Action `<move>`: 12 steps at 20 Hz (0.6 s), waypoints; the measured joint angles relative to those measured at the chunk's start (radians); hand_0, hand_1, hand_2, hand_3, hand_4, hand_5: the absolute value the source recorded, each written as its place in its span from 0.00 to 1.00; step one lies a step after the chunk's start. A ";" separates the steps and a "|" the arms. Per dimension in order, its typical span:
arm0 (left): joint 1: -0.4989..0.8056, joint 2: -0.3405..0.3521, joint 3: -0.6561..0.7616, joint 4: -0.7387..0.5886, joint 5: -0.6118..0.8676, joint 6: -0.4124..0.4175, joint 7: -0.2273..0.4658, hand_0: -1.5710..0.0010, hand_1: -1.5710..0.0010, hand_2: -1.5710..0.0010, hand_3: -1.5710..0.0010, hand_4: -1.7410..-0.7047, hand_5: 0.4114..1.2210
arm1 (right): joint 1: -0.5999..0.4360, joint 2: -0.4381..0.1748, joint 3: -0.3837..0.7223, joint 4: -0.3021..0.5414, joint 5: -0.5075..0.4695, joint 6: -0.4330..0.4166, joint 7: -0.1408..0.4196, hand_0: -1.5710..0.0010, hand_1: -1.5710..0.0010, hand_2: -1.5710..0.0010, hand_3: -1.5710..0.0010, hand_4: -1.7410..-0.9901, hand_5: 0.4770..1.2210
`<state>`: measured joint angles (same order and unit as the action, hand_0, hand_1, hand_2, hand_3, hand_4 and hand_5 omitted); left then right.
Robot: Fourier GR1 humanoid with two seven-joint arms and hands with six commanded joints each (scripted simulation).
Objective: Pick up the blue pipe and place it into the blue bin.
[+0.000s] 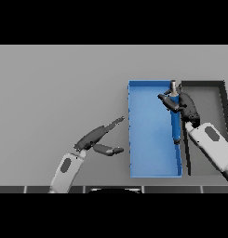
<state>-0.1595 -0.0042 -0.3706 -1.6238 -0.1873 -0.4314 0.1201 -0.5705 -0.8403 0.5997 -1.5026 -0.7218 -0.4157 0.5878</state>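
Note:
The blue pipe is long and thin with a grey metal end, standing nearly along the right wall of the blue bin, over its inside. My right hand is shut on the pipe's upper part, its fingers curled round it near the grey tip. Whether the pipe's lower end touches the bin floor I cannot tell. My left hand lies open over the table to the left of the bin, fingers stretched toward the upper right and thumb pointing at the bin, holding nothing.
A dark grey bin stands right of the blue one, their walls side by side; my right forearm crosses over it. Bare grey table stretches to the left and behind.

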 measured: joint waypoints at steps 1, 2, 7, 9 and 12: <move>0.012 0.002 -0.004 -0.009 0.001 0.000 -0.014 1.00 1.00 1.00 1.00 0.83 0.02 | -0.013 -0.017 0.034 0.002 -0.003 0.029 -0.001 0.69 0.72 0.72 0.84 0.62 0.95; 0.012 -0.003 -0.007 -0.008 0.002 -0.001 -0.009 1.00 1.00 1.00 1.00 0.83 0.02 | -0.051 -0.050 0.114 0.022 -0.055 0.040 0.022 0.76 0.78 0.78 0.87 0.69 0.89; 0.014 -0.002 -0.006 -0.019 0.001 0.005 0.004 1.00 1.00 1.00 1.00 0.83 0.02 | -0.171 -0.138 0.348 0.052 -0.125 0.114 0.022 0.92 0.93 0.93 0.96 0.88 0.57; 0.020 -0.005 -0.014 -0.025 -0.006 0.007 0.004 1.00 1.00 1.00 1.00 0.83 0.02 | -0.199 -0.146 0.388 0.061 -0.135 0.112 0.022 0.95 0.95 0.95 0.97 0.90 0.50; 0.013 0.006 -0.001 -0.021 -0.001 0.004 0.002 1.00 1.00 1.00 1.00 0.82 0.02 | -0.230 -0.151 0.441 0.064 -0.122 0.124 0.022 0.97 0.98 0.98 0.99 0.93 0.38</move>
<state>-0.1460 0.0021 -0.3720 -1.6447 -0.1884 -0.4270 0.1221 -0.8009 -0.9917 1.0406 -1.4382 -0.8441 -0.2916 0.6100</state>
